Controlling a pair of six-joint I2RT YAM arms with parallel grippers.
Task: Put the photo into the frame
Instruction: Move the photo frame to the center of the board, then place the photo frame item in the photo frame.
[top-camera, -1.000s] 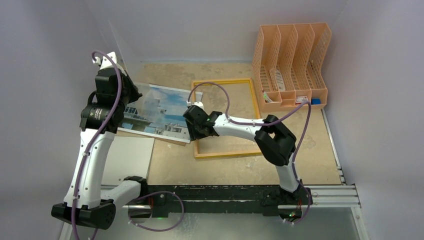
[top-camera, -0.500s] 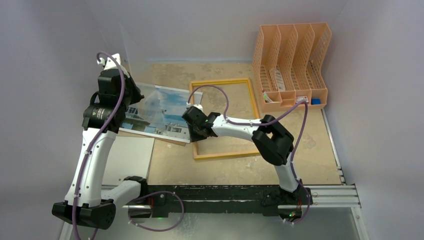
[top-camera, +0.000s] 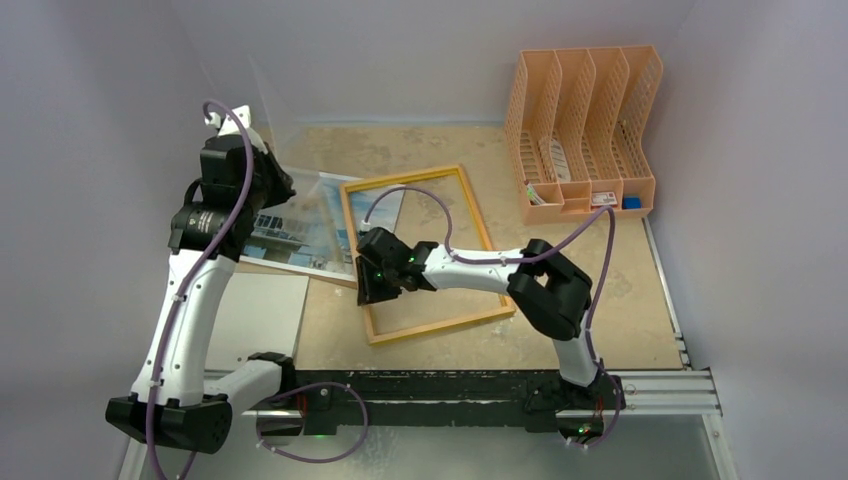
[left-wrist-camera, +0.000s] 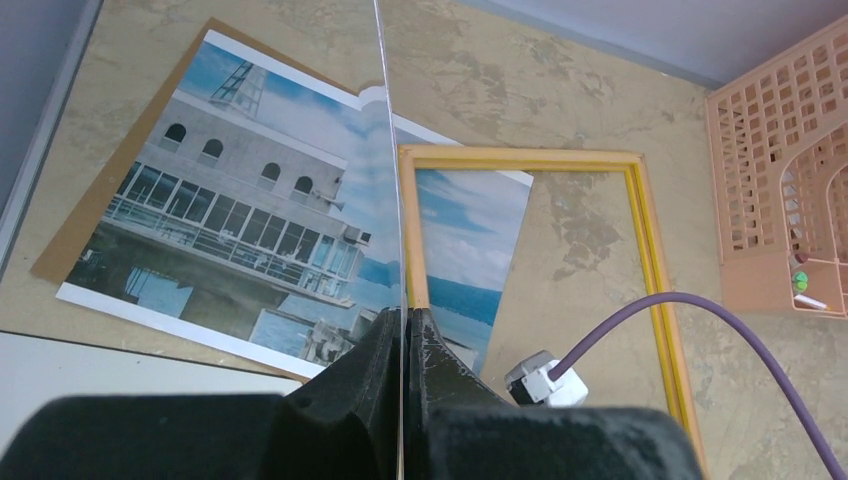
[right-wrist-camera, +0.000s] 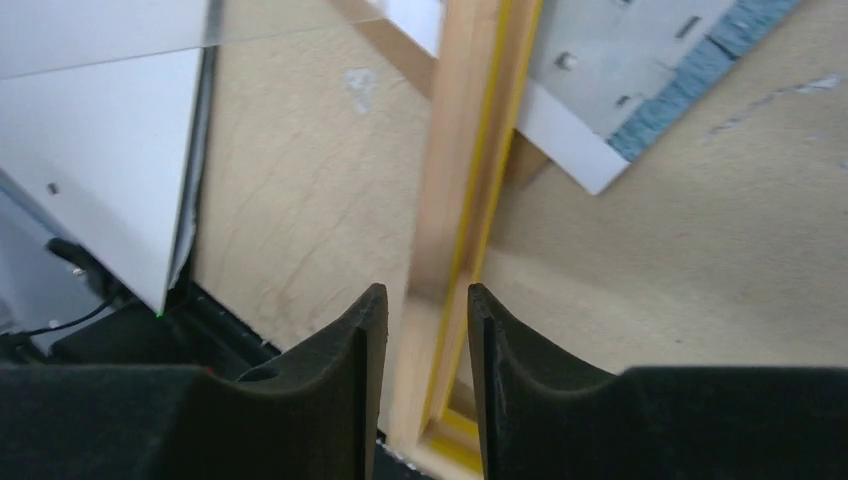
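The photo (top-camera: 300, 215) of a white building under blue sky lies face up on a brown backing board at the left, and shows in the left wrist view (left-wrist-camera: 250, 200). The yellow frame (top-camera: 445, 325) lies skewed on the table, its left side over the photo's right edge (left-wrist-camera: 520, 158). My right gripper (top-camera: 368, 290) straddles the frame's left bar (right-wrist-camera: 470, 150), near the near-left corner (right-wrist-camera: 425, 295). My left gripper (top-camera: 278, 185) is above the photo's far side, shut on a clear pane (left-wrist-camera: 384, 120) held upright and edge-on (left-wrist-camera: 403, 315).
A peach file rack (top-camera: 585, 130) stands at the back right, also in the left wrist view (left-wrist-camera: 780, 200). A blank grey-white panel (top-camera: 255, 320) lies at the near left. The brown board (left-wrist-camera: 80, 220) sticks out past the photo. The right arm's purple cable loops over the frame.
My right gripper has dragged the frame to the left and turned it counter-clockwise, so its left side now overlaps the photo. My left gripper with the pane has shifted slightly to the right.
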